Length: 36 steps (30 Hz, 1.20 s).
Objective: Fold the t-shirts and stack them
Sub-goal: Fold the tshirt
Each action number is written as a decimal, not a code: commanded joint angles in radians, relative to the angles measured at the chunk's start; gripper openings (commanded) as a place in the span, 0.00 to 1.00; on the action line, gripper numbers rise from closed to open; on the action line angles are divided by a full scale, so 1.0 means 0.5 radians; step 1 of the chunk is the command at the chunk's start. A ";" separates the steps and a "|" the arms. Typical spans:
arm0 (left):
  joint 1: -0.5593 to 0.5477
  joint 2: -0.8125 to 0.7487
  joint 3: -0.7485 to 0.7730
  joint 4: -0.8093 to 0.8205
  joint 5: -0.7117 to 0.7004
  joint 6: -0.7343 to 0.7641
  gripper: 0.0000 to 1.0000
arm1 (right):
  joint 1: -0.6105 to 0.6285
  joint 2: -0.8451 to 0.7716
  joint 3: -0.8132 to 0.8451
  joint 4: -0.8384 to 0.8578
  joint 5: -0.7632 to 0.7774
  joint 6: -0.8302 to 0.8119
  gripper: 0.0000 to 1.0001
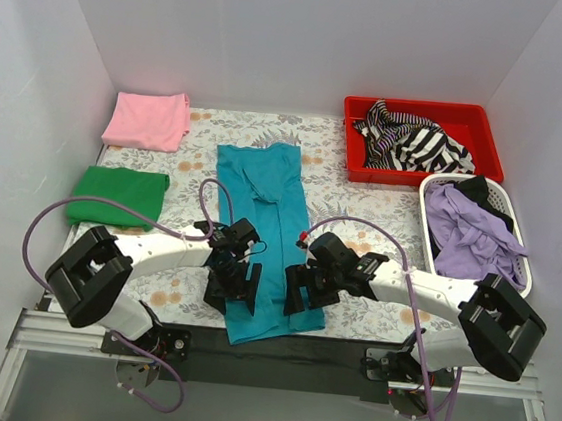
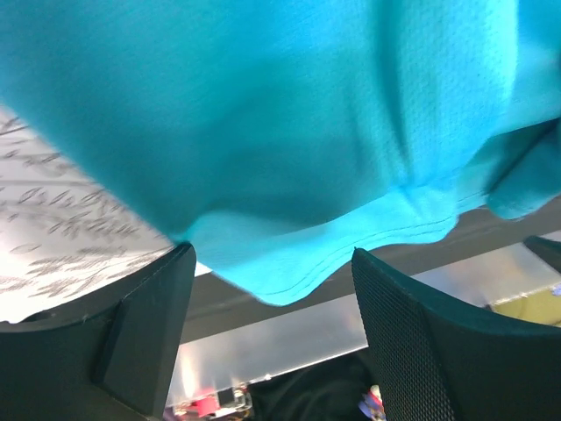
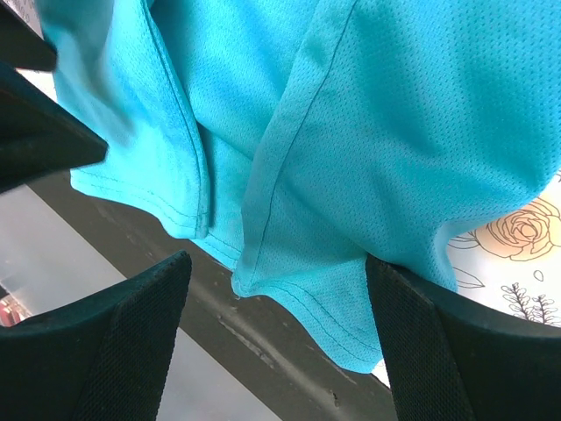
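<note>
**Two shirts folded, teal one half done, nothing stacked**

From the top camera, count it like this. The pink t-shirt (image 1: 148, 119) lies folded at 11 o'clock on the table (image 1: 181, 301). The green t-shirt (image 1: 120, 195) lies folded at 9 o'clock, near the pink one but not on it. The teal t-shirt (image 1: 264, 224) is a long narrow strip down the middle, running from 12 to 6 o'clock, with its near hem at the table's front edge. I judge its lengthwise folds done. The crosswise fold is left, and then the stacking.

The red bin (image 1: 364, 107) at 1 o'clock holds a striped cloth (image 1: 409, 144). The white basket (image 1: 520, 231) at 3 o'clock holds a purple cloth (image 1: 469, 235). You cannot tell from here whether those are shirts waiting their turn.

Your left gripper (image 1: 232, 291) sits at the strip's 7 o'clock corner and your right gripper (image 1: 300, 293) at its 5 o'clock corner.

The top view hides how the jaws stand, and the wrist cameras settle it. On the left gripper (image 2: 272, 263), both fingers (image 2: 149, 333) are spread wide, with the teal hem (image 2: 289, 272) drooping between them unpinched. The right gripper (image 3: 279, 263) is likewise released. Its fingers (image 3: 456, 351) are wide apart, one touching the cloth at the 3 o'clock side, and the stitched hem (image 3: 289, 289) hangs in the gap.

The wrist views show nothing of the other shirts, and only the top camera shows them.
</note>
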 commanded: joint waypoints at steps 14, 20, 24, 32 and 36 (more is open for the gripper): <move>-0.011 -0.296 0.052 -0.194 0.108 -0.059 0.74 | 0.041 -0.648 0.006 -0.548 0.418 -0.091 0.88; -0.010 -0.385 -0.203 -0.185 0.123 -0.295 0.86 | 0.034 -0.642 -0.203 -0.508 0.455 -0.012 0.83; -0.010 -0.458 -0.277 -0.170 0.120 -0.375 0.87 | -0.002 -0.709 -0.329 -0.428 0.397 0.013 0.81; -0.014 -0.538 -0.461 0.176 0.405 -0.455 0.74 | -0.039 -0.722 -0.559 -0.140 0.127 0.031 0.61; -0.014 -0.578 -0.535 0.244 0.516 -0.482 0.57 | -0.036 -0.660 -0.580 -0.094 0.019 0.019 0.59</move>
